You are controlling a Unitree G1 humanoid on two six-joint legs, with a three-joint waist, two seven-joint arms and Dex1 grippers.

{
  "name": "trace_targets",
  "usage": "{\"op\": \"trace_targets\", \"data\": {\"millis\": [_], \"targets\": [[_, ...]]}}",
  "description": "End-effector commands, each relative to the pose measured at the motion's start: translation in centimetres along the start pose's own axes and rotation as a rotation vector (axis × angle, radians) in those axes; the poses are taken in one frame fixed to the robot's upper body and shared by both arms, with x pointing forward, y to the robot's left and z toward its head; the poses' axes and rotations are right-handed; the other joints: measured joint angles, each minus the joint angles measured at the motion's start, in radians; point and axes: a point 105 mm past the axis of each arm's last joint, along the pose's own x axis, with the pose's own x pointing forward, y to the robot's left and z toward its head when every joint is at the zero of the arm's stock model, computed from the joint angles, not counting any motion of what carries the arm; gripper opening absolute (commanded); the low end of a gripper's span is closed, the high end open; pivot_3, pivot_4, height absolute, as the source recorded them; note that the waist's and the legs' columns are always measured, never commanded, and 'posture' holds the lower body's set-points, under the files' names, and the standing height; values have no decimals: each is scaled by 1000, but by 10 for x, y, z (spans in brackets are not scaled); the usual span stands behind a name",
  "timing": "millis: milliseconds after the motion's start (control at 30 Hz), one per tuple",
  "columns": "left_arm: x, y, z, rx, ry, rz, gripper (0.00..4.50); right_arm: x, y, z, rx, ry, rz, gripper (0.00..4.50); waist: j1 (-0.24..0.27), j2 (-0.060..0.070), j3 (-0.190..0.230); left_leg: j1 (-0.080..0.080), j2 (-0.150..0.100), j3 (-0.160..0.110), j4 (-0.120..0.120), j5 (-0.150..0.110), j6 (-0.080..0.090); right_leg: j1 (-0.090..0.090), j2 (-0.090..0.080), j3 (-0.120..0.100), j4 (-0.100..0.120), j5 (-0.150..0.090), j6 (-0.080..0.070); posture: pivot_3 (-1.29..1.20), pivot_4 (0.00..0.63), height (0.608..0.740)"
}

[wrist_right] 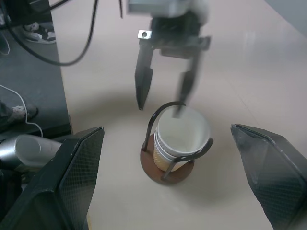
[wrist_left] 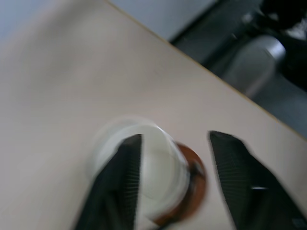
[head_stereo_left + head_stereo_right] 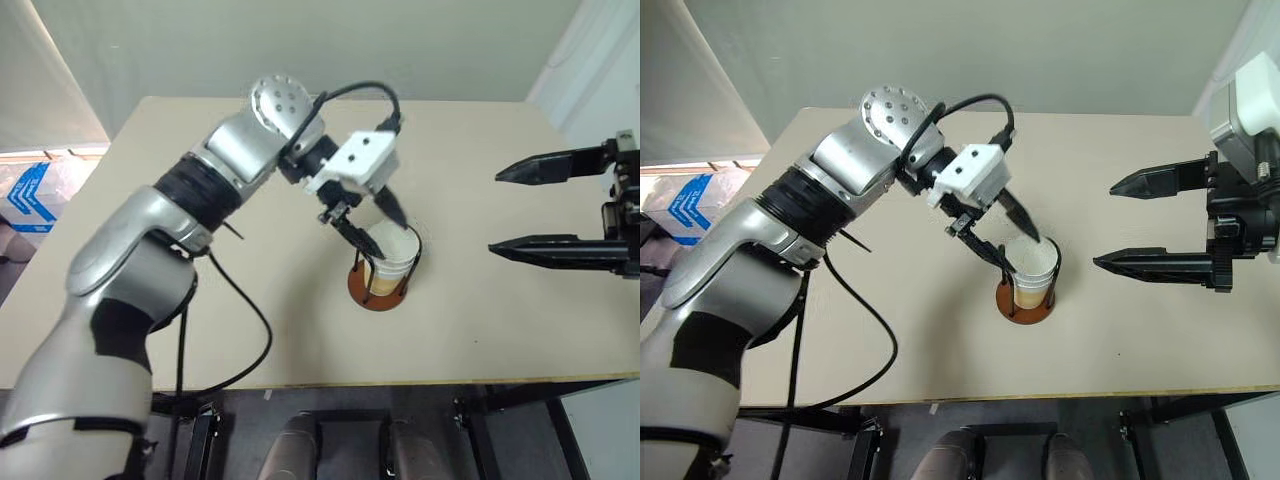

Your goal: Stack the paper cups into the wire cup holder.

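Note:
A short stack of paper cups [image 3: 393,258] stands nested in the wire cup holder [image 3: 375,296] near the table's front middle. The black wire loops rise around the stack from the reddish-brown base [image 1: 180,175]. My left gripper [image 3: 383,238] hangs just over the top cup's rim, open. One of its fingers [image 2: 125,165] is above the cup's mouth [image 2: 156,167] and the other is outside the rim; neither clamps the cup. My right gripper [image 3: 1104,225] is held open, well to the right of the holder and above the table, with nothing between its fingers.
The beige table [image 3: 300,330] bears only the holder and its cups. Its front edge runs some way below the holder. A blue-and-white bag [image 3: 30,192] lies on the floor beyond the table's left side.

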Motion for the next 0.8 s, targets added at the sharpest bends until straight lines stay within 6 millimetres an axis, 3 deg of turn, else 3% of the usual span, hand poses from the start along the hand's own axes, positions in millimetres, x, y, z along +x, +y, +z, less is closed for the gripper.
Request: {"op": "trace_targets", "data": {"millis": [33, 100, 267, 367, 433, 500, 700, 800], "targets": [[-20, 14, 30, 2, -123, 91, 3856, -4, -1, 5, -29, -9, -15, 4500, 0, 0, 0, 0, -1, 1, 0, 0, 0, 0, -1, 0, 0, 0, 1, 0, 150, 740], [-35, 21, 40, -23, -197, 181, 4471, -2, -1, 4, -29, -14, -15, 4500, -2, 0, 0, 0, -1, 1, 0, 1, -1, 0, -1, 1, 0, -1, 2, 0, 150, 740], [-77, 31, 39, -145, -320, 428, 4493, 1, -8, 0, -25, -25, -45, 4500, -6, 1, 0, 1, -1, 1, -1, 2, -2, 0, -2, 1, 0, -2, 4, 0, 150, 740], [-114, 21, 10, -303, -366, 635, 4493, 4, -16, -15, 51, -23, -79, 4500, -11, 2, 0, 2, -1, 1, -1, 3, -2, 1, -2, 2, 0, -2, 4, 0, 150, 740], [-125, 13, -7, -375, -366, 718, 4493, 5, -20, -24, 81, -23, -97, 4500, -14, 3, -1, 4, -1, 3, -2, 3, -3, 1, -1, 2, 0, -2, 4, 0, 150, 740], [-138, -6, -41, -474, -332, 849, 4493, 7, -31, -41, 153, -33, -140, 4500, -16, 3, -1, 6, -1, 4, -2, 4, -4, 1, 3, 2, 1, -3, 5, 0, 150, 740], [-155, -60, -108, -672, -239, 1168, 4493, 10, -65, -87, 268, -41, -333, 4500, -14, 3, -1, 9, 0, 2, 0, 5, -5, 5, 3, 3, 1, -2, 4, 0, 150, 740], [-161, -78, -130, -727, -189, 1329, 4493, 17, -82, -101, 282, -61, -436, 4500, -14, 2, -1, 11, 0, 2, 0, 5, -5, 7, 4, 3, 2, -1, 2, 0, 150, 740]]}}
